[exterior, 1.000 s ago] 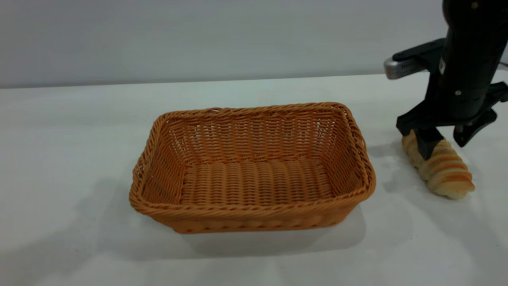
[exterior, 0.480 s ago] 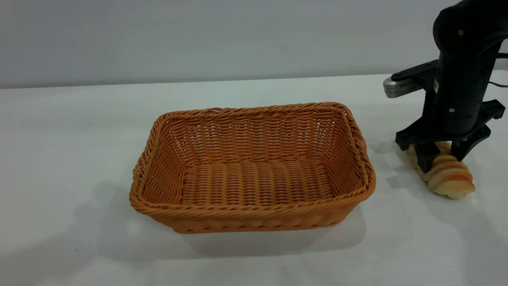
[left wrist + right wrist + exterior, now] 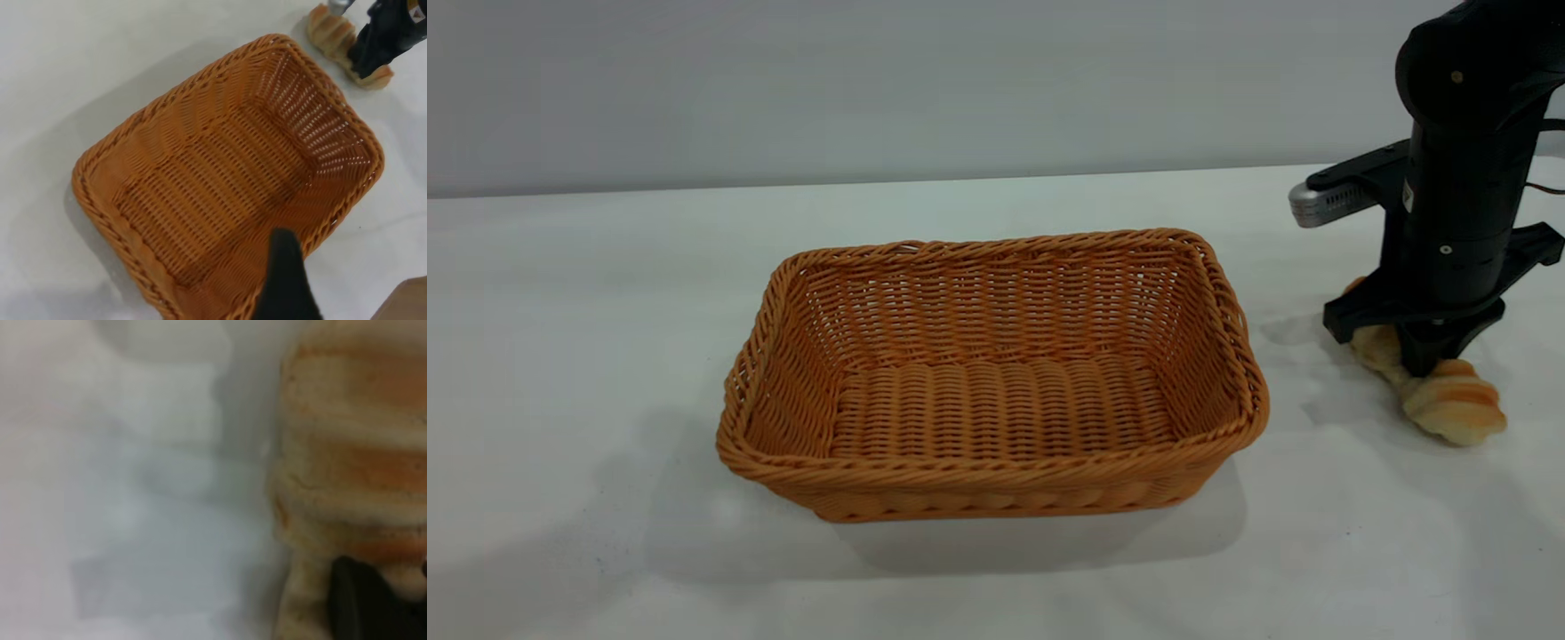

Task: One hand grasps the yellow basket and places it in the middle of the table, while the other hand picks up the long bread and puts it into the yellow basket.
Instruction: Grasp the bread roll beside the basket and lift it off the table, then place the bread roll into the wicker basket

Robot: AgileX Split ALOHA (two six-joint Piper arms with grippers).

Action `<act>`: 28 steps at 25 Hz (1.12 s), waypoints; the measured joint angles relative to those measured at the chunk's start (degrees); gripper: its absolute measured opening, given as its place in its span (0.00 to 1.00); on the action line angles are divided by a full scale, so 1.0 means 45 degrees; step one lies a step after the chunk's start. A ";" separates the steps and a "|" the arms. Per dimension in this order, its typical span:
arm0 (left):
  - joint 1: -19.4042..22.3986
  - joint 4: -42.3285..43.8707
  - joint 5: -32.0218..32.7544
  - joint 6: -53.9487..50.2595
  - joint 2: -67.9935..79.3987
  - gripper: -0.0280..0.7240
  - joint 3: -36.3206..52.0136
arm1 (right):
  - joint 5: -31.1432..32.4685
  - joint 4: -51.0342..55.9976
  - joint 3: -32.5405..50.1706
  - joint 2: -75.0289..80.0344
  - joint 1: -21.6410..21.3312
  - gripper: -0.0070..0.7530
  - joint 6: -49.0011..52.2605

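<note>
Table (image 3: 605,293) seen bare white, carrying everything; yellow basket (image 3: 996,498) set mid-table, mouth up, empty, judged already placed to receive loaf; left gripper (image 3: 285,280) held over basket's rim, one dark finger visible, open or closed cannot be told; right gripper (image 3: 1430,356) lowered at basket's 3 o'clock, fingers closed around waist of long bread (image 3: 1454,409), loaf resting on table, pinched mid-length, presumably for balanced lift; no brand, label or writing legible.
</note>
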 joint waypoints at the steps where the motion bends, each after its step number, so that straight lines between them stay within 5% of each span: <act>1: 0.0000 0.0115 0.0000 0.0000 0.0000 0.81 0.0000 | 0.0204 -0.0032 0.0000 -0.0066 0.0000 0.09 0.0000; 13: 0.0000 0.1748 0.0069 -0.0102 0.0000 0.81 0.0000 | 0.0962 0.1519 0.0015 -0.3550 0.0324 0.09 -0.1131; 21: 0.0000 0.2295 0.0358 -0.0748 0.0000 0.81 0.0000 | 0.0946 0.1893 0.0024 -0.4563 0.3173 0.08 -0.1436; 28: 0.0000 0.2282 0.0899 -0.0996 0.0000 0.81 0.0000 | -0.0810 0.1931 0.0100 -0.4281 0.5432 0.08 -0.1453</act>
